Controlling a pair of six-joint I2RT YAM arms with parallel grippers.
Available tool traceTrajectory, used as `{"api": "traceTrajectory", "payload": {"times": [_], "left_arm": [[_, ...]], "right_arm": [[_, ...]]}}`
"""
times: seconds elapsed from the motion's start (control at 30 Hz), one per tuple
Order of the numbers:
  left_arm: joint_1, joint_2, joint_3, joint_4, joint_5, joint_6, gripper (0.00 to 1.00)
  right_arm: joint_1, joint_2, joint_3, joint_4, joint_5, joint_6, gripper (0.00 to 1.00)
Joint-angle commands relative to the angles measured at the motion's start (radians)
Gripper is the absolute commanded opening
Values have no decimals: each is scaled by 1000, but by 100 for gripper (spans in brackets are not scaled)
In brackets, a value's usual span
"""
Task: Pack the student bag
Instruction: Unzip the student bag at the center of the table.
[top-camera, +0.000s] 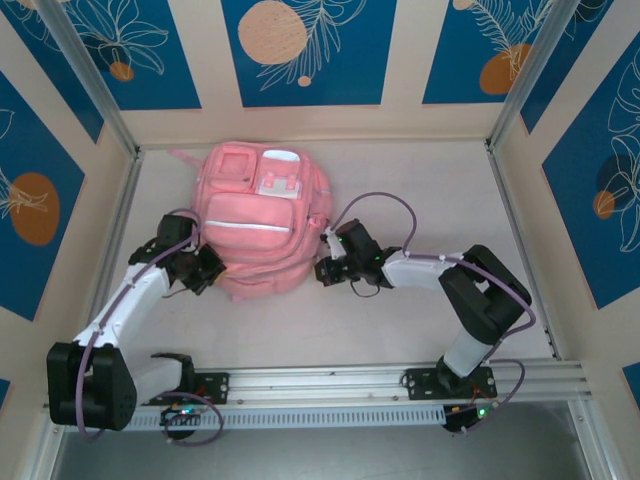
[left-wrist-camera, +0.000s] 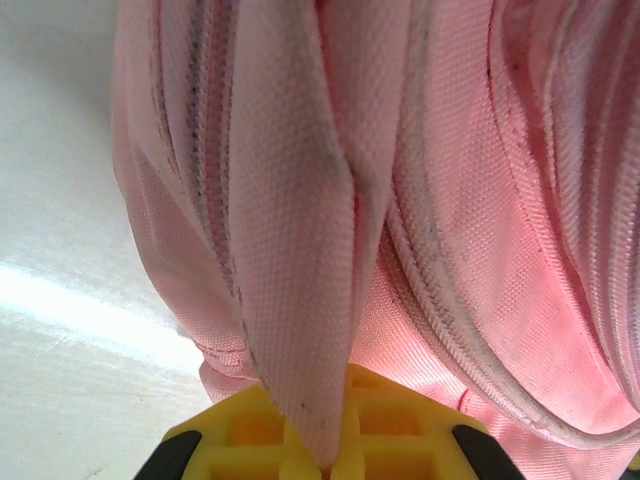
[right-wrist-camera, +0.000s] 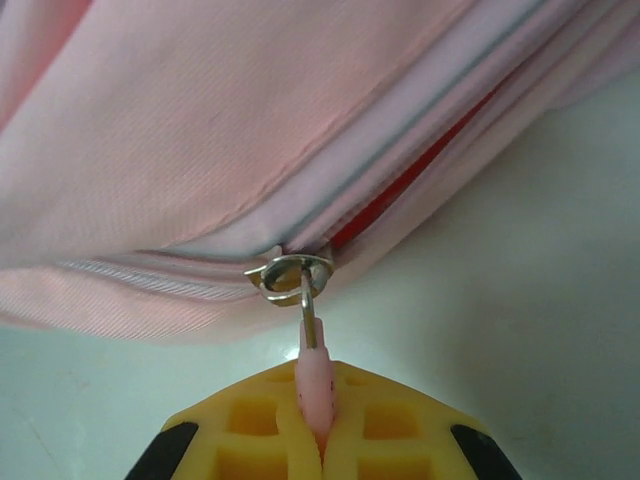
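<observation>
The student bag (top-camera: 258, 218), a large pink backpack with pale shiny panels, lies flat on the left back part of the table. At its left side my left gripper (top-camera: 208, 270) is shut on a fold of the bag's pink fabric (left-wrist-camera: 300, 300), which runs down between the yellow fingers (left-wrist-camera: 250, 430). On the bag's right side my right gripper (top-camera: 328, 268) is shut on the pink zip pull (right-wrist-camera: 314, 385), whose metal slider (right-wrist-camera: 290, 275) sits on the bag's zip. To the slider's right the zip gapes a little and red shows inside (right-wrist-camera: 400, 195).
Walls with blue leaf panels close in the table on three sides. An aluminium rail (top-camera: 380, 385) carrying both arm bases runs along the near edge. Bare pale tabletop (top-camera: 440, 190) lies right of the bag and in front of it.
</observation>
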Motion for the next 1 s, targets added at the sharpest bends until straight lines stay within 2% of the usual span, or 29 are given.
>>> {"api": "traceTrajectory", "payload": {"times": [0.0, 0.27, 0.47, 0.6, 0.87, 0.97], "left_arm": [[27, -27, 35, -55, -71, 36, 0], [59, -38, 41, -71, -72, 57, 0], [71, -40, 48, -79, -96, 76, 0], [72, -60, 27, -70, -116, 70, 0], [77, -53, 37, -74, -121, 87, 0], [78, -50, 35, -75, -120, 92, 0]], "right_arm": [[-51, 25, 24, -4, 6, 25, 0], [-98, 89, 90, -27, -44, 14, 0], [-105, 58, 29, -20, -2, -30, 0], [-131, 76, 67, -46, -3, -36, 0], [-189, 166, 174, -63, 22, 53, 5], [-227, 180, 169, -16, -30, 113, 4]]}}
